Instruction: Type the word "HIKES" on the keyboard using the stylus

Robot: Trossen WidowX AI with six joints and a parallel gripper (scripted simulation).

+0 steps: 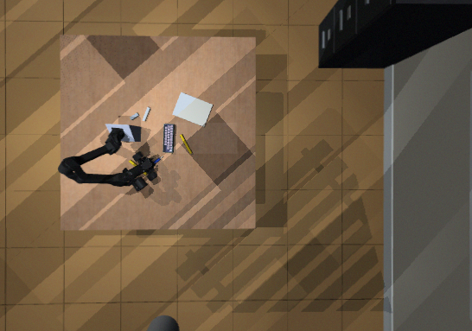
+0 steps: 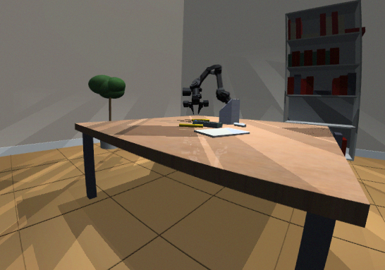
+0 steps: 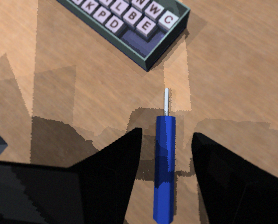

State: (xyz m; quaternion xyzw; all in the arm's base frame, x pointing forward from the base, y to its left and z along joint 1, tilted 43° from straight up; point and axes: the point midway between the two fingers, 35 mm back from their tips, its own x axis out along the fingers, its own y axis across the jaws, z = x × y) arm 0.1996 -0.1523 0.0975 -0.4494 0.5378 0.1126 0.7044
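The blue stylus [image 1: 158,160] [image 3: 164,190] lies on the desk, its thin metal tip pointing toward the keyboard in the wrist view. My gripper [image 1: 148,164] [image 2: 196,113] [image 3: 166,137] is open and empty above the stylus, one finger on each side of it, not touching it. The exterior view shows the fingertips above the desk; the stylus cannot be made out there. The keyboard [image 1: 169,138] [image 2: 211,125] [image 3: 145,26] has light letter keys in a dark case and lies beyond the stylus tip. Only its corner shows in the wrist view, with C, E and D readable.
One yellow pen [image 1: 186,144] [image 2: 190,125] lies beyond the keyboard; another yellow pen [image 1: 132,162] [image 2: 200,120] lies partly under the arm. A pale notebook [image 1: 193,109] [image 2: 222,132], a grey block [image 1: 135,133] [image 2: 230,113] by the arm's base and a small white bar [image 1: 146,113] [image 2: 240,125] are also there.
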